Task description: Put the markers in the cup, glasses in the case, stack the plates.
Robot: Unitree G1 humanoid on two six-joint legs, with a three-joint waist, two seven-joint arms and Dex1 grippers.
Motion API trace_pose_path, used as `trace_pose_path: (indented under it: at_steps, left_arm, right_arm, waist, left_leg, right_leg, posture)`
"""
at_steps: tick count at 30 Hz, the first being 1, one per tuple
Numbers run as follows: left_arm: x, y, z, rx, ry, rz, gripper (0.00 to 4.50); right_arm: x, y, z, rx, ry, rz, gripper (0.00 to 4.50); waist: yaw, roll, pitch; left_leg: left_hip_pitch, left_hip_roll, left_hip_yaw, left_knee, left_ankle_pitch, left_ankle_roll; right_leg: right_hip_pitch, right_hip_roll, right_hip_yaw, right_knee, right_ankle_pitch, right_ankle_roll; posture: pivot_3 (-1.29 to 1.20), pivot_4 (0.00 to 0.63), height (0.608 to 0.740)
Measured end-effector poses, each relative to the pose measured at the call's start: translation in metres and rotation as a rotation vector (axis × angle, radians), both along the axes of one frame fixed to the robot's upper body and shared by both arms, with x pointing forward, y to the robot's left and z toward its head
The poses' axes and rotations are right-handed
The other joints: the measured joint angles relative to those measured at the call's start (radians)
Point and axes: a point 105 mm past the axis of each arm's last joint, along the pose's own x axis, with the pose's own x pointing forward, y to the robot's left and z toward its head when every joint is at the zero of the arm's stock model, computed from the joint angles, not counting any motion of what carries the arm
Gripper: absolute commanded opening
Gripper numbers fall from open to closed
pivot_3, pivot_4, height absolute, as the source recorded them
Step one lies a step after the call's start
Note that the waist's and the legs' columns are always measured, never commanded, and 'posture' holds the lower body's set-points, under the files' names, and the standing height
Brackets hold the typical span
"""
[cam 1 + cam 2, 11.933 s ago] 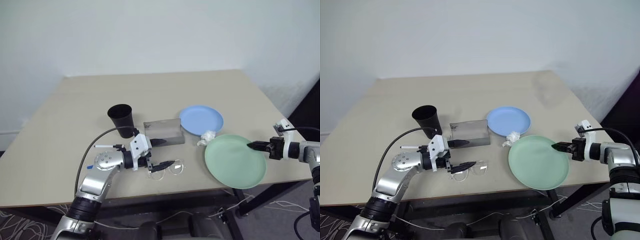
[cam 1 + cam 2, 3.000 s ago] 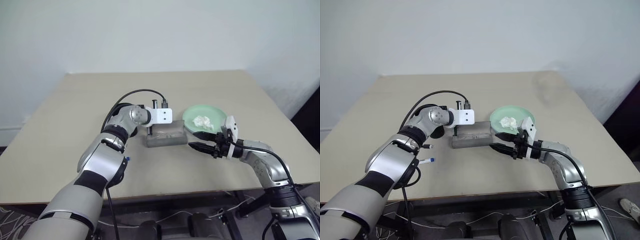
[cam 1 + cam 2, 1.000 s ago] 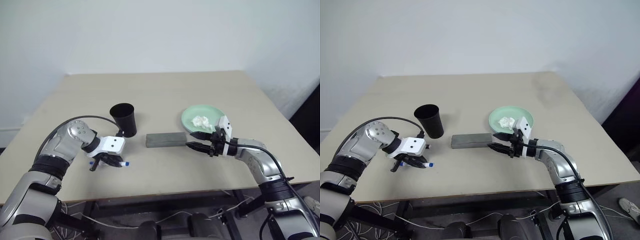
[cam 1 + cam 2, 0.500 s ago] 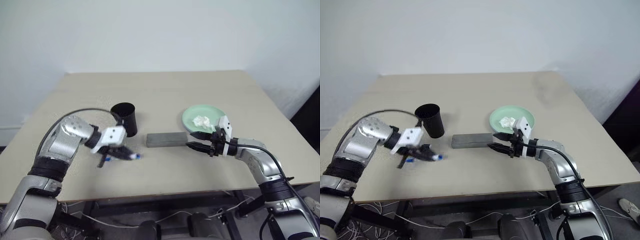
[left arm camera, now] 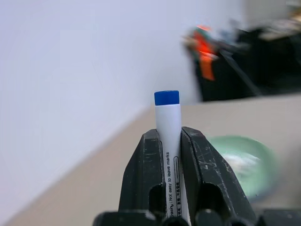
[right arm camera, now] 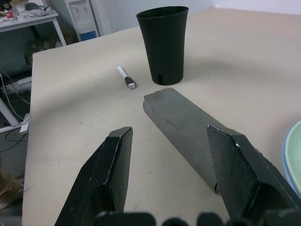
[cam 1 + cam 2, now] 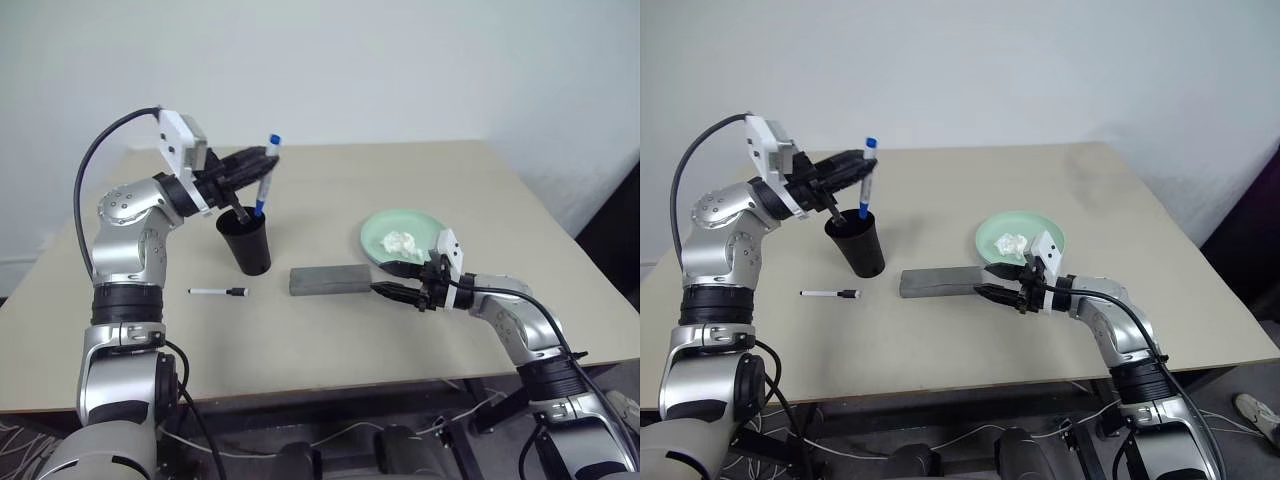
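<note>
Pinching blue-capped marker (image 5: 168,136), left jaws closed; barrel reads "Not easy to leave marks".

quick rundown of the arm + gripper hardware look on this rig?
Both arms are silver metal links with black bands at the joints. A white bracket sits at each wrist, fed by a black cable looping along the arm. The left gripper and right gripper each have two black tapered fingers, scuffed on the flat inner faces. Small round holes dot the left shoulder housing.
</note>
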Motion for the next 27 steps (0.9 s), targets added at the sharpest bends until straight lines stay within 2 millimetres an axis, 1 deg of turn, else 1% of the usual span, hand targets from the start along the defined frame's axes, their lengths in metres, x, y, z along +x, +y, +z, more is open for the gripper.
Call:
trace_pose_path:
  at_steps: [2,5,7,12,17,19,20,25,26,27]
  left_arm:
    - [0.007,0.007,-0.008,-0.036,0.013,0.06,0.12]
    - [0.018,0.021,-0.026,-0.09,0.059,0.155,0.12]
    - [0.021,0.026,-0.035,-0.097,0.081,0.188,0.12]
    - [0.027,0.034,-0.057,-0.128,0.134,0.242,0.12]
    - [0.029,0.033,-0.065,-0.142,0.15,0.247,0.12]
    - [0.029,0.033,-0.07,-0.148,0.166,0.25,0.87]
    - [0.029,0.033,-0.072,-0.15,0.173,0.251,1.14]
    - [0.029,0.028,-0.074,-0.157,0.179,0.234,2.91]
    - [0.029,0.027,-0.074,-0.157,0.179,0.231,3.22]
    - [0.029,0.027,-0.074,-0.156,0.179,0.229,3.22]
  right_arm:
    - [0.002,0.001,0.007,0.012,-0.013,0.003,2.72]
    - [0.006,0.002,0.026,0.048,-0.06,0.015,2.72]
    - [0.006,0.002,0.032,0.053,-0.076,0.02,2.72]
    - [0.006,0.002,0.032,0.053,-0.075,0.024,2.72]
    - [0.004,0.002,0.031,0.052,-0.071,0.022,2.72]
    - [0.004,0.001,0.03,0.052,-0.069,0.021,2.72]
    - [0.004,0.001,0.029,0.051,-0.066,0.019,2.72]
    - [0.003,0.001,0.027,0.051,-0.061,0.017,2.72]
    - [0.003,0.001,0.027,0.051,-0.061,0.017,2.72]
    - [0.003,0.001,0.027,0.051,-0.061,0.017,2.72]
  waist:
    - [0.0,0.0,0.0]
    - [0.0,-0.001,0.0]
    - [0.001,-0.001,-0.001]
    - [0.0,-0.001,-0.001]
    - [0.0,-0.001,-0.001]
    - [0.0,-0.001,-0.001]
    - [0.0,-0.001,-0.001]
    - [0.0,-0.001,-0.001]
    - [0.0,-0.001,-0.001]
    - [0.0,-0.001,-0.001]
  left_leg:
    - [-0.001,-0.001,0.0,0.0,0.0,0.0]
    - [-0.001,-0.001,-0.001,0.0,0.0,0.0]
    - [-0.001,-0.001,-0.001,0.0,0.0,0.0]
    - [-0.002,-0.002,-0.001,0.0,-0.001,-0.001]
    - [-0.002,-0.002,-0.001,0.0,-0.001,-0.001]
    - [-0.002,-0.001,-0.001,0.0,-0.001,-0.001]
    - [-0.002,-0.002,-0.001,0.0,-0.001,-0.001]
    - [-0.002,-0.002,-0.001,0.0,-0.001,-0.001]
    - [-0.002,-0.001,-0.001,0.0,-0.001,-0.001]
    - [-0.002,-0.001,-0.001,0.0,-0.001,-0.001]
  right_leg:
    - [0.0,0.0,0.0,0.0,0.0,0.0]
    - [0.0,-0.001,0.0,-0.001,0.0,0.0]
    - [0.0,-0.001,0.0,-0.001,0.0,0.0]
    - [0.0,-0.001,0.0,-0.002,0.0,0.0]
    - [0.0,-0.001,0.0,-0.002,0.0,0.0]
    - [0.0,-0.001,0.0,-0.002,0.0,0.0]
    - [0.0,-0.001,0.0,-0.002,0.0,0.0]
    - [0.0,-0.001,0.0,-0.002,0.0,0.0]
    - [0.0,-0.001,0.0,-0.002,0.0,0.0]
    - [0.0,-0.001,0.0,-0.002,0.0,0.0]
  posture:
    - [0.0,0.0,0.737]
    - [0.0,0.0,0.737]
    - [0.0,0.0,0.737]
    - [0.0,0.0,0.737]
    - [0.0,0.0,0.737]
    - [0.0,0.0,0.737]
    - [0.0,0.0,0.737]
    - [0.0,0.0,0.737]
    - [0.0,0.0,0.737]
    - [0.0,0.0,0.737]
